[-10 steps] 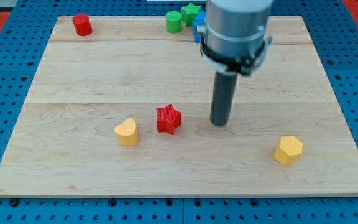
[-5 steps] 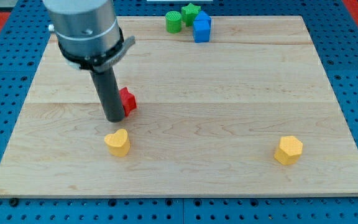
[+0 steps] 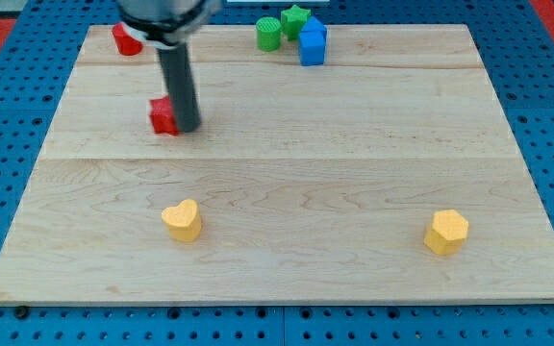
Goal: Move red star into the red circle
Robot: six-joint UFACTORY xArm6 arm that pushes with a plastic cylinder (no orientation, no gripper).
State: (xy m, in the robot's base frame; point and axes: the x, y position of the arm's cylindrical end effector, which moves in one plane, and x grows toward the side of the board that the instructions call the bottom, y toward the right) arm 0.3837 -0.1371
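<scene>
- My tip (image 3: 187,128) rests on the tabletop (image 3: 354,163) in the upper-left part of the view. The tool is a plain rod — it has nothing to open or close and holds nothing; it can only push.
- The red star (image 3: 164,116) sits right against the tip, on the tip's left in the view; they look to be touching, and the rod hides the star's right edge.
- That placement makes sense as a push: with the tip on the star's right and slightly lower side, the star is driven toward the view's upper left, where the goal lies.
- The red circle (image 3: 125,39) stands near the top-left corner, partly hidden behind the arm, up and left of the star and still apart from it. By my judgement the star is most of the way there, not yet in contact.
- A yellow heart (image 3: 182,220) lies below, well apart from the tip.
- A yellow hexagon (image 3: 446,232) sits at the lower right.
- A green cylinder (image 3: 269,35), green star (image 3: 294,18) and blue block (image 3: 312,42) cluster at the top edge — all away from the push line.
</scene>
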